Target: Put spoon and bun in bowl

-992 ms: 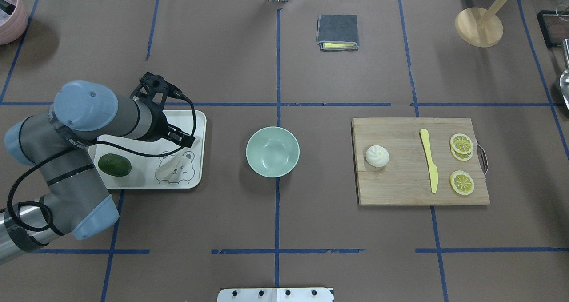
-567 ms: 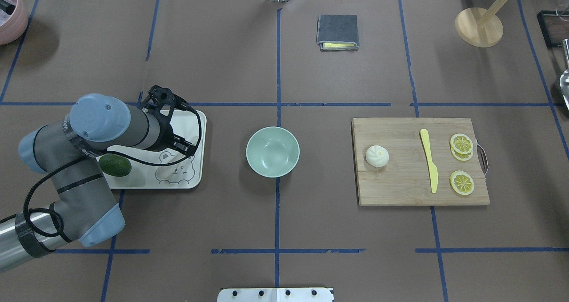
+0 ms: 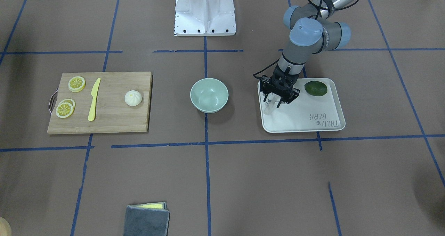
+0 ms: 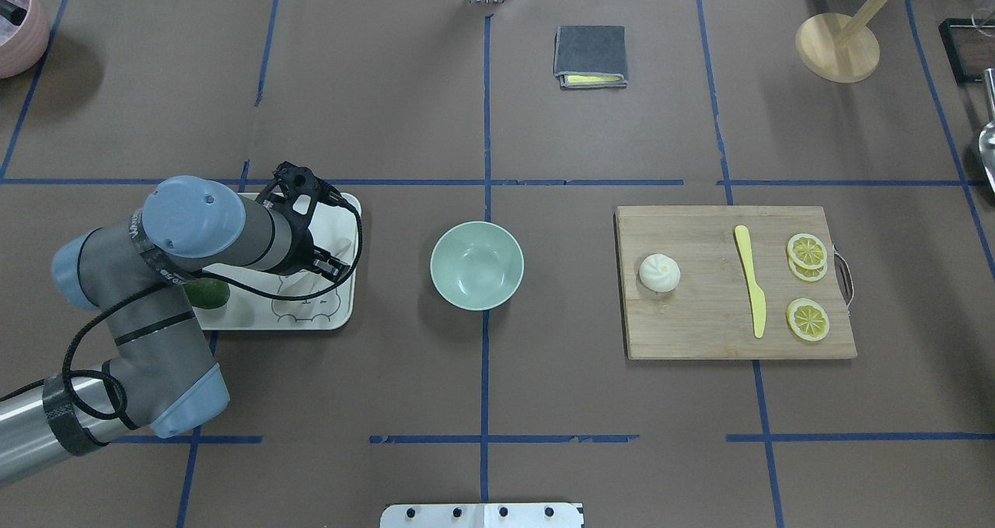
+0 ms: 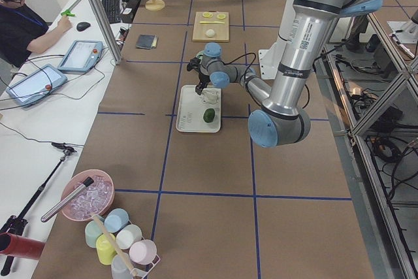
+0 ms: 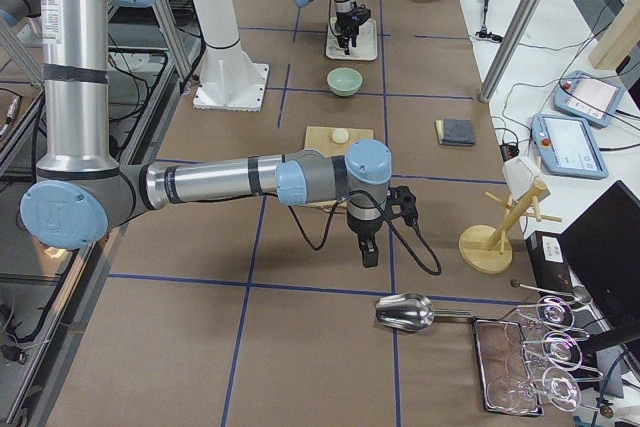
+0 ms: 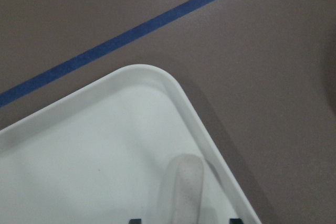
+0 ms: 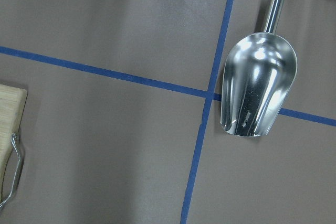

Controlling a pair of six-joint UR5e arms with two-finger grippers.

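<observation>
Brown paper crossed with blue tape lines covers the desk (image 4: 389, 108). In the overhead view a white tray (image 4: 342, 314) lies at the left of the frame, the pale green bowl (image 4: 476, 265) stands empty at the centre, and a wooden board (image 4: 699, 326) lies at the right. The bun (image 4: 659, 272) sits on the board's left part, well apart from the bowl; a yellow knife (image 4: 751, 283) and lemon slices (image 4: 807, 319) lie further right on the same board. The left tool (image 3: 274, 102) hangs low over the bowl-side edge of the tray with its fingers partly open, closing. In the left wrist view the spoon (image 7: 181, 192) lies on the tray with its handle between the two fingertips, and neither visibly presses it. A dark green fruit (image 3: 315, 88) lies on the tray's other end, away from the bowl. The right tool (image 6: 368, 255) shows only in the exterior right view, pointing down over bare desk near a metal scoop (image 8: 257, 87); I cannot tell whether it is released or clenched.
</observation>
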